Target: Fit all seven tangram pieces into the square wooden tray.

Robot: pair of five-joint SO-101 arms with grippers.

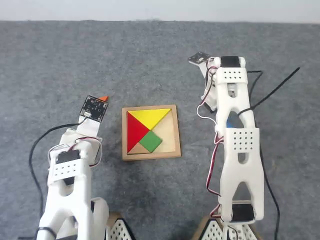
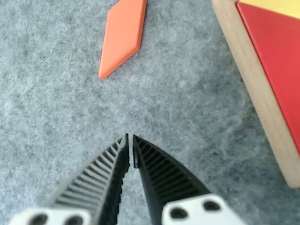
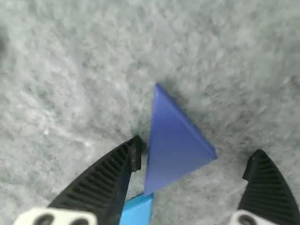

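Observation:
The square wooden tray (image 1: 175,131) lies mid-table with a yellow triangle (image 1: 149,116), a red triangle (image 1: 136,131) and a green square (image 1: 150,141) in it. In the left wrist view, my left gripper (image 2: 130,138) is shut and empty, hovering over the carpet short of an orange parallelogram (image 2: 123,35), with the tray's rim (image 2: 253,79) and the red triangle (image 2: 276,51) beside it. My right gripper (image 3: 197,159) is open and straddles a dark blue triangle (image 3: 176,140) that lies flat on the carpet. A light blue piece (image 3: 136,211) lies right in front of it.
Grey carpet covers the table. The left arm (image 1: 70,170) stands left of the tray, the orange parallelogram's tip (image 1: 103,98) showing past its camera board. The right arm (image 1: 240,140) stretches along the tray's right side, a blue piece (image 1: 231,120) showing beneath it.

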